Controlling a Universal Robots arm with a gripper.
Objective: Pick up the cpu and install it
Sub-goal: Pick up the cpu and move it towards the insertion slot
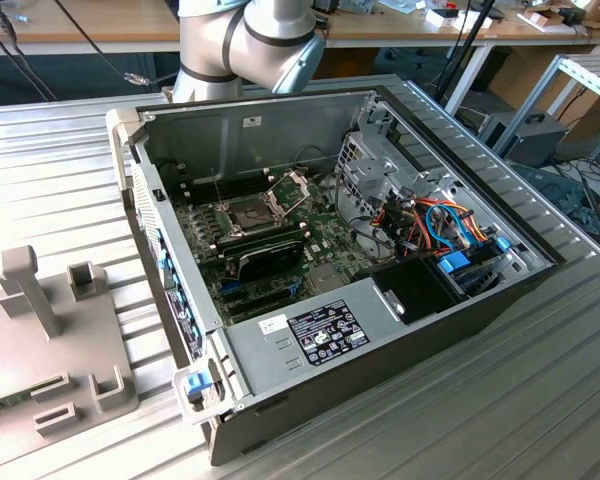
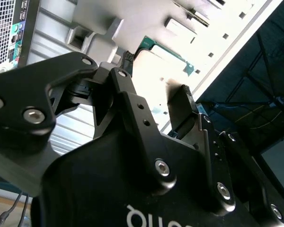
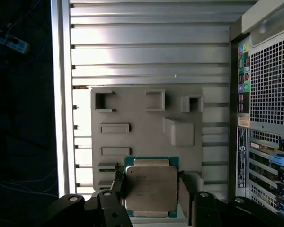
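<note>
Seemingly, the cpu (image 3: 150, 195) was clenched between the jaws at the grey fixture (image 3: 146, 123) — while the open socket (image 1: 251, 213) in the case (image 1: 240, 132) was left unfilled.

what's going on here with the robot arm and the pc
The arm's gripper has its fingers on either side of the cpu and appears to hold it above the grey parts tray, beside the computer case. In the exterior view the case lies open, and its socket has the metal frame raised and looks empty.
</note>
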